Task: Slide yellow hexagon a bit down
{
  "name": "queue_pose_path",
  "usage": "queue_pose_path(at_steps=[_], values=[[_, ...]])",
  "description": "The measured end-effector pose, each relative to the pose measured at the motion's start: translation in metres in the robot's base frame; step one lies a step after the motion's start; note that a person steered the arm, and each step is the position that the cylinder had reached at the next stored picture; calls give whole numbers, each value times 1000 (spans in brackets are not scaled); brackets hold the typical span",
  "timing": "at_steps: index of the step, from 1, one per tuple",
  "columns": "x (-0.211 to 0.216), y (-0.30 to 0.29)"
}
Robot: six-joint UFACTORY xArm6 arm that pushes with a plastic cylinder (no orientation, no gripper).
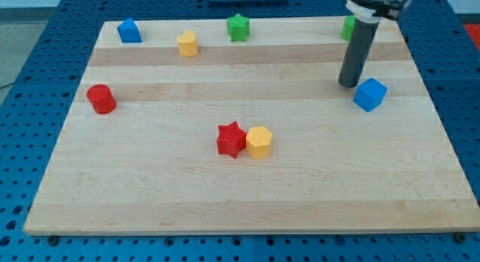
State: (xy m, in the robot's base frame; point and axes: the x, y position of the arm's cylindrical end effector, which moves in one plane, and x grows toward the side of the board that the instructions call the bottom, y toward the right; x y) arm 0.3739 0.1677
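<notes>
A yellow hexagon (pixel 259 142) lies near the board's middle, touching a red star (pixel 232 140) on its left. A second yellow block (pixel 187 43), its shape unclear, sits near the view's top, left of centre. My tip (pixel 349 84) rests on the board at the view's upper right, far from both yellow blocks. It stands just left of a blue cube (pixel 370 94), close to it or touching.
A blue triangular block (pixel 129 31) is at the top left and a green star (pixel 238 27) at the top centre. A green block (pixel 348 27) is partly hidden behind the rod. A red cylinder (pixel 100 99) is at the left. The wooden board (pixel 150 187) lies on a blue pegboard.
</notes>
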Motion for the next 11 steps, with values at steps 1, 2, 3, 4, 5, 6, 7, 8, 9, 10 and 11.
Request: queue_pose_path(at_steps=[1,2,3,4,5,6,7,8,9,10,11], values=[[-3,-3],[-15,-66],[-28,-150],[-36,-185],[-37,-232],[-41,-289],[-51,-300],[-44,-194],[-19,-95],[26,-92],[44,-137]])
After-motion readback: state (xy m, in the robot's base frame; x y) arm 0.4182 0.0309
